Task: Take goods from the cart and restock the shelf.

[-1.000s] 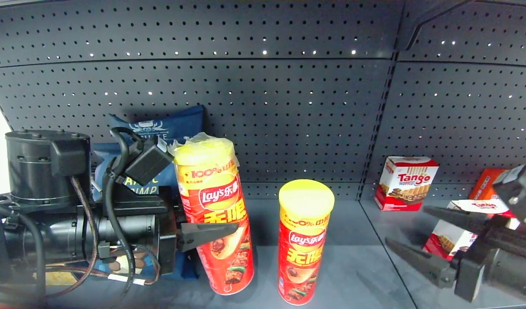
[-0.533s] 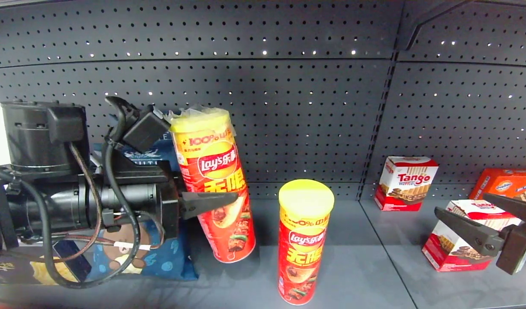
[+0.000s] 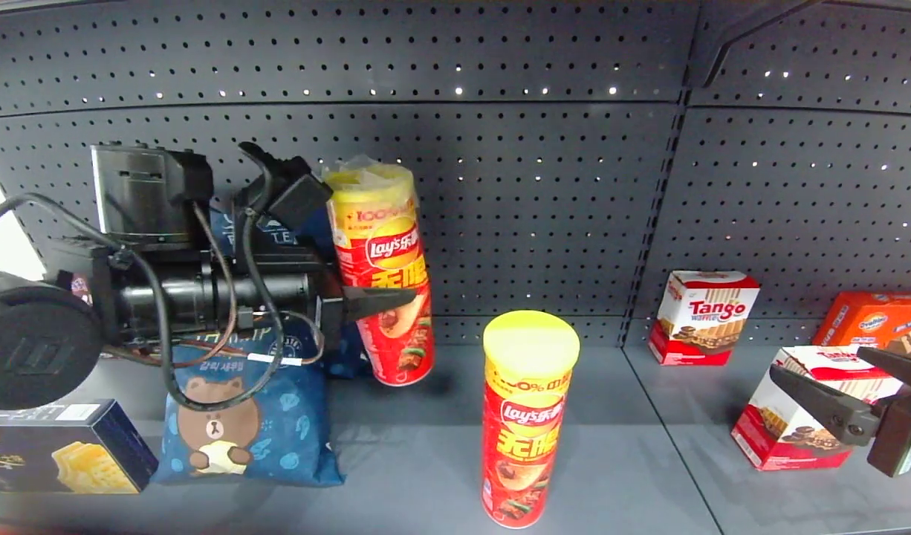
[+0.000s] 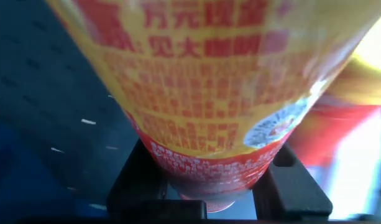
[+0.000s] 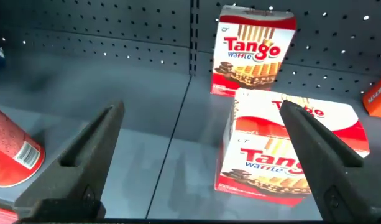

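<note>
1. Shelf (image 3: 611,446): dark, with a pegboard back.
2. Chip can (image 3: 377,238): slightly tilted near the back wall, its lower half between the left pincer's fingers and its lid well above them.
3. Left pincer (image 3: 387,301): clamped on that can.
4. Right pincer (image 5: 201,109): fingers apart, facing the wafer boxes (image 5: 289,155).

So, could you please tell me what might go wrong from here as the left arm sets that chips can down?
1. The held chips can is tilted in the left gripper; released like this, it may topple, possibly toward the standing chips can.
2. The left arm hangs close over the bear snack bag; lowering could press or drag it.
3. The open right gripper sits near a wafer box and could nudge it.
</note>
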### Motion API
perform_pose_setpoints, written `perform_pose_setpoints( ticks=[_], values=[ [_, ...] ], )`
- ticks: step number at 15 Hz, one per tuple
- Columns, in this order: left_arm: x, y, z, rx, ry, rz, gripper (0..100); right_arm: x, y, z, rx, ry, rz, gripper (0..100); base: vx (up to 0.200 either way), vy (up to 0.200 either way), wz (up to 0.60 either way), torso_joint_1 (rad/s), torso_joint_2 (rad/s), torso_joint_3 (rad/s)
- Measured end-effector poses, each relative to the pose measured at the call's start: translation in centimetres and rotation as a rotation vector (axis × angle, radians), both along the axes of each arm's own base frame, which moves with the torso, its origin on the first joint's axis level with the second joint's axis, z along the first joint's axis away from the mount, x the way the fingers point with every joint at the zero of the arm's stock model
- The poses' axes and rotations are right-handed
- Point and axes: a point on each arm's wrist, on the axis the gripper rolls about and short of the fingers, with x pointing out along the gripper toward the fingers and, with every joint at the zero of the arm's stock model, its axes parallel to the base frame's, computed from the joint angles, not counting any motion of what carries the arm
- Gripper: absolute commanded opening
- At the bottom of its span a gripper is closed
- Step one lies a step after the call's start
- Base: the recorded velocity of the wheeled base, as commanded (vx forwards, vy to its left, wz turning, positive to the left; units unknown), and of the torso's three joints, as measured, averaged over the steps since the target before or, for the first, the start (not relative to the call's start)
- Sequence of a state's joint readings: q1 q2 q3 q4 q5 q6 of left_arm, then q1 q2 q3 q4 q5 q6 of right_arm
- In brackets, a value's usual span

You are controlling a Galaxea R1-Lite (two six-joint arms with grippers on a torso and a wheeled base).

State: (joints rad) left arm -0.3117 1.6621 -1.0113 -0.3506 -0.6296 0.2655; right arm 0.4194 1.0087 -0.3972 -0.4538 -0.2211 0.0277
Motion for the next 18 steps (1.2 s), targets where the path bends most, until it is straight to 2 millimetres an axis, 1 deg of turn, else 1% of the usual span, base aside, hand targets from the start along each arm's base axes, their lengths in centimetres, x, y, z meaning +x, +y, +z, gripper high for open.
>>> perform_pose_setpoints(
  ticks=[1,3,5,7,8,10,12,15,18],
  values=[
    [1.0,-0.4,-0.1,0.026,-0.022,0.034,0,0.0,0.0,-0.1,-0.002,0.004,-0.001,100,0.0,0.0,0.0,0.0,0.0,0.0],
    [2.3,-2.1,-0.3,0.043,-0.037,0.02,0,-0.1,0.0,-0.2,-0.003,0.006,0.0,100,0.0,0.0,0.0,0.0,0.0,0.0],
    [2.5,-4.3,-0.7,0.049,-0.012,-0.052,0,-0.1,-0.1,-0.3,-0.002,0.005,0.0,100,0.0,0.0,0.0,0.0,0.0,0.0],
    [2.4,-5.8,-1.2,0.036,0.006,-0.143,0,-0.3,-0.1,-0.4,-0.002,0.006,0.001,100,0.0,0.0,0.0,0.0,0.0,0.0],
    [2.4,-6.3,-1.5,0.036,0.017,-0.165,0,-0.5,-0.2,-0.6,-0.003,0.006,0.001,100,0.0,0.0,0.0,0.0,0.0,0.0],
    [2.4,-6.5,-1.8,0.003,0.044,-0.264,0,-0.9,-0.4,-0.9,-0.002,0.006,-0.002,100,0.0,0.0,0.0,0.0,0.0,0.0],
    [2.8,-6.2,-2.0,-0.006,0.052,-0.274,0,-1.2,-0.7,-0.9,0.001,0.0,-0.009,100,0.0,0.0,0.0,0.0,0.0,0.0],
    [4.4,-5.3,-2.5,-0.007,0.016,-0.262,0,-1.4,-1.0,-0.9,0.005,-0.01,-0.024,100,0.0,0.0,0.0,0.0,0.0,0.0],
    [6.1,-4.4,-3.6,0.01,0.001,-0.25,0,-1.4,-1.1,-0.8,0.007,-0.015,-0.03,100,0.0,0.0,0.0,0.0,0.0,0.0]
  ],
)
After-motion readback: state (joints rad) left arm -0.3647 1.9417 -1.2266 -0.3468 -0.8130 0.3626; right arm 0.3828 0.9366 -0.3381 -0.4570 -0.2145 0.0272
